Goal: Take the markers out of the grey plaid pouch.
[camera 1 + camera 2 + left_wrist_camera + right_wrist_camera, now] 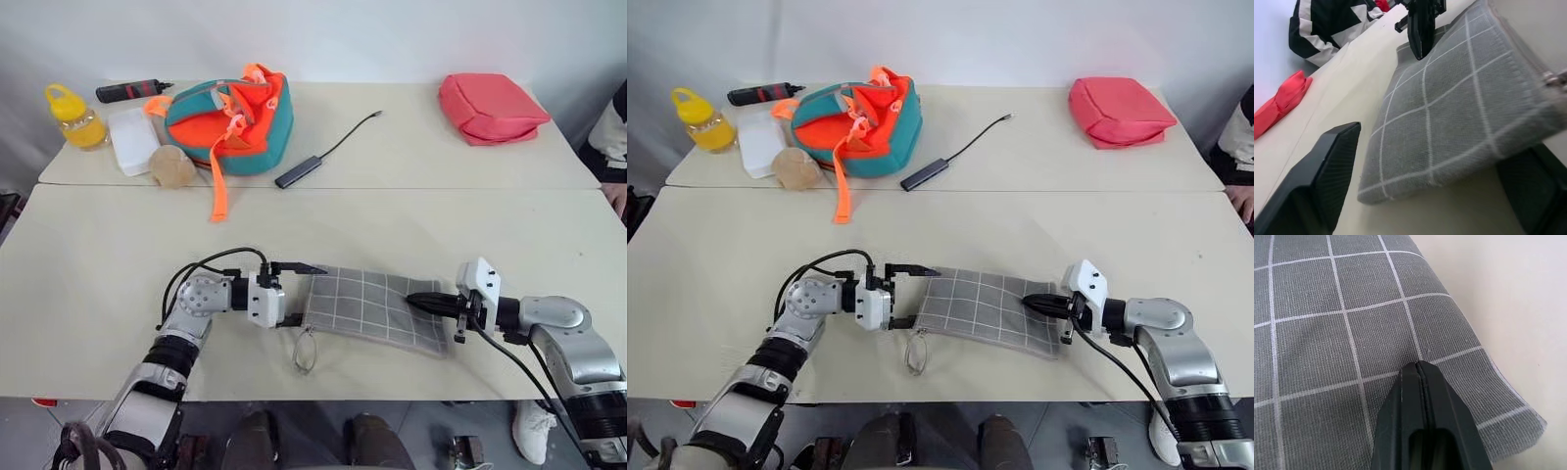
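The grey plaid pouch (372,305) lies flat on the near table between my two grippers, its pale wrist loop (306,351) trailing toward the front edge. My left gripper (297,294) is open at the pouch's left end, one finger (1317,186) on each side of that end. From the other side, my right gripper (416,301) is shut, its tips (1418,367) resting on the fabric of the pouch's right end. The markers are hidden.
On the far table stand a teal-and-orange bag (232,113), a pink-red pouch (490,108), a yellow bottle (73,116), a black-and-red tube (132,90), a white box (132,139) and a dark hub with a cable (299,171). A person's sleeve (612,127) shows at the right edge.
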You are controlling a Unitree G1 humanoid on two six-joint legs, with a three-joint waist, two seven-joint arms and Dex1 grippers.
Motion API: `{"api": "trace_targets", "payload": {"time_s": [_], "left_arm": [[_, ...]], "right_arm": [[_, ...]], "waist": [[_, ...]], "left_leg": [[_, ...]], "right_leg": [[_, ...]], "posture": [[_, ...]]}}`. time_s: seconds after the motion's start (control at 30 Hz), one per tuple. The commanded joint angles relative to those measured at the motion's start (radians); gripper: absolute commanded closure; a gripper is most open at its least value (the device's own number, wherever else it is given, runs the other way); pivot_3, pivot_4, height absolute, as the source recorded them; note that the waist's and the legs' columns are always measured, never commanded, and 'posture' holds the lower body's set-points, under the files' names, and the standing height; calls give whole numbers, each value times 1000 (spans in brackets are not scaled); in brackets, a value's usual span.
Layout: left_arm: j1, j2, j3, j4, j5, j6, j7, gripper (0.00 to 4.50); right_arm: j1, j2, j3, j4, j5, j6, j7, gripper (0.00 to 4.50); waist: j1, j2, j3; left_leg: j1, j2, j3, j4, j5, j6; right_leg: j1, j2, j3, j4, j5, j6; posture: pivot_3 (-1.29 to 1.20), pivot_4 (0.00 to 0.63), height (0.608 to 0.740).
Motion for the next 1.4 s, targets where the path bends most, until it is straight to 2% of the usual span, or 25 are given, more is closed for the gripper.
{"api": "trace_targets", "payload": {"time_s": [0.03, 0.23, 0.27, 0.3, 0.37, 0.57, 0.73, 0.83, 0.97, 1.03, 1.1, 1.2, 1.27, 1.33, 1.4], "left_arm": [[11, -7, -20, -25, -37, 7, -18, 1742], [24, 0, -10, -76, -92, 50, -41, 3714], [27, 7, -4, -84, -88, 44, -33, 3714], [35, 18, 9, -98, -90, 49, -22, 4109], [52, 39, 37, -124, -85, 49, 12, 4480], [96, 94, 128, -195, -27, 71, 170, 4480], [113, 110, 176, -211, 94, 96, 342, 4480], [121, 80, 188, -245, 197, 167, 483, 4500], [150, 44, 175, -301, 328, 272, 631, 4500], [156, 25, 152, -311, 350, 301, 655, 4500], [154, 8, 133, -320, 366, 320, 674, 4500], [152, -6, 105, -340, 377, 333, 686, 4500], [155, -4, 95, -353, 372, 342, 685, 4500], [158, 1, 90, -361, 370, 345, 684, 4500], [161, 8, 86, -365, 369, 345, 686, 4500]], "right_arm": [[9, 6, -4, -18, -6, -13, -12, 4500], [-7, 15, -3, -11, -11, -30, -26, 4500], [-19, 22, -5, -7, -15, -40, -38, 4500], [-36, 33, -8, 0, -18, -49, -51, 4500], [-64, 53, -14, 6, -17, -51, -74, 4500], [-166, 139, -7, 17, -49, -98, -171, 4500], [-244, 196, -5, -5, -26, -72, -206, 4500], [-289, 245, -26, -54, 74, 29, -224, 3894], [-276, 280, 8, -211, 204, 209, -233, 2484], [-233, 274, 49, -315, 288, 337, -229, 1712], [-199, 262, 101, -375, 299, 418, -243, 1049], [-162, 276, 186, -384, 226, 456, -307, 1049], [-164, 326, 199, -347, 201, 495, -399, 1049], [-169, 373, 190, -328, 195, 507, -455, 1049], [-184, 436, 139, -317, 254, 549, -505, 1049]], "waist": [[0, 0, 0], [0, 0, 0], [-1, 0, 0], [-3, 0, 0], [-9, 0, 0], [-11, 0, 0], [-9, 0, 0], [-7, 0, 0], [-4, 0, 0], [-1, 0, 0], [1, 0, 0], [2, -1, 0], [2, -1, -1], [1, -2, -1], [1, -2, -1]], "left_leg": [[0, 0, 0, 0, 0, 0], [0, 0, 0, 1, 0, 0], [0, 0, 0, 1, 0, 0], [0, 0, 0, 1, 0, 0], [0, 1, 1, 1, 0, 0], [-2, 2, 4, 1, 0, 0], [-2, 3, 5, 1, 0, 0], [-2, 4, 5, 1, 0, 0], [-3, 6, 6, 0, 0, 0], [-3, 6, 6, -1, 0, -1], [-3, 7, 6, -1, 0, -1], [-3, 5, 7, 0, -1, -1], [-3, 3, 8, 1, -1, 0], [-3, 3, 8, 1, -1, 0], [-3, 3, 9, 1, -1, -1]], "right_leg": [[0, 0, 0, 0, 0, 0], [0, 0, 0, 0, 0, 0], [0, 0, 0, 0, 0, 0], [0, 0, 1, 0, 0, 0], [-1, 1, 2, 1, 0, 0], [-7, 1, 4, 6, 0, 0], [-9, 1, 5, 6, 0, 0], [-9, 1, 5, 7, 0, 0], [-11, 1, 5, 8, 0, 0], [-11, 1, 5, 8, 0, 0], [-11, 1, 5, 8, 0, 0], [-10, 1, 5, 7, 0, 0], [-10, 0, 6, 7, 0, 0], [-11, 0, 5, 8, 0, 0], [-11, 1, 6, 8, 0, 0]], "posture": [[0, 150, 740], [0, 150, 740], [0, 150, 740], [0, 150, 740], [0, 150, 740], [0, 150, 740], [0, 150, 740], [0, 150, 740], [0, 150, 740], [0, 150, 740], [0, 150, 740], [0, 150, 740], [0, 150, 740], [0, 150, 740], [0, 150, 740]]}}
